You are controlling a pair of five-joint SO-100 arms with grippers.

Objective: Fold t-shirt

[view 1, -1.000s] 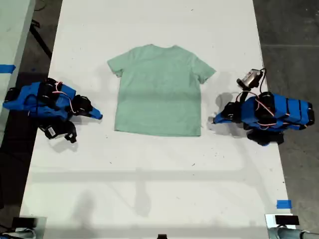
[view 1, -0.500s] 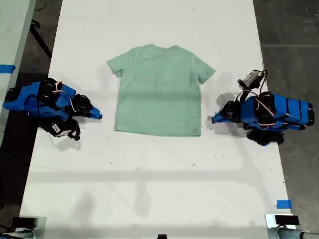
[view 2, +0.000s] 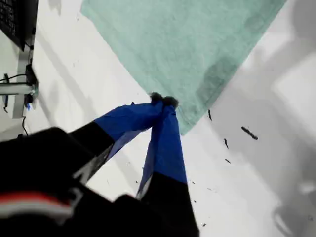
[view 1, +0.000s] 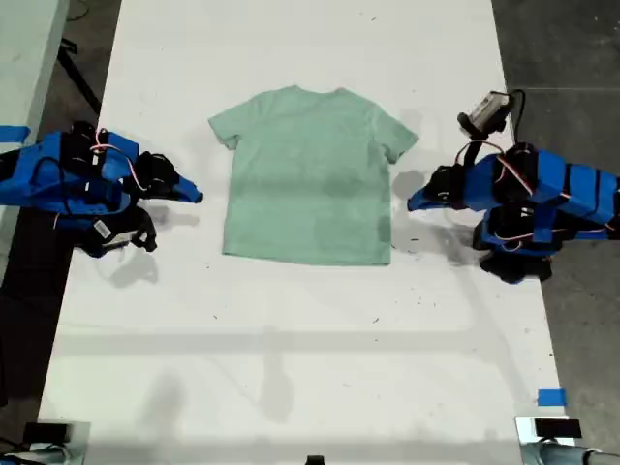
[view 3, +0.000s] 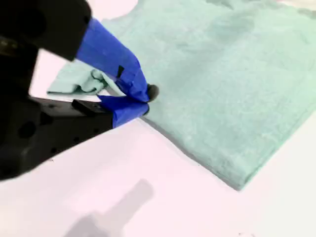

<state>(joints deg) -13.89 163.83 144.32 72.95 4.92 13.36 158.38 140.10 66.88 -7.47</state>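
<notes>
The pale mint-green t-shirt lies flat on the white table, neck toward the far edge. My first gripper is on the exterior view's right, shut and holding nothing, a short way off the shirt's side edge. In the first wrist view its tips hover by the hem corner of the t-shirt. My second gripper is on the exterior view's left, shut and holding nothing, a small gap from the shirt's other side. The second wrist view shows it beside the sleeve of the t-shirt.
Bare white tabletop stretches in front of the shirt. A piece of blue tape marks the table near the exterior view's lower right. Dark floor borders the table on the exterior view's right, and a pale surface with blue tape on its left.
Both arms have risen and swung toward the far side of the table. Each shut gripper now points at the shirt's side from higher up. The shirt has not moved.
</notes>
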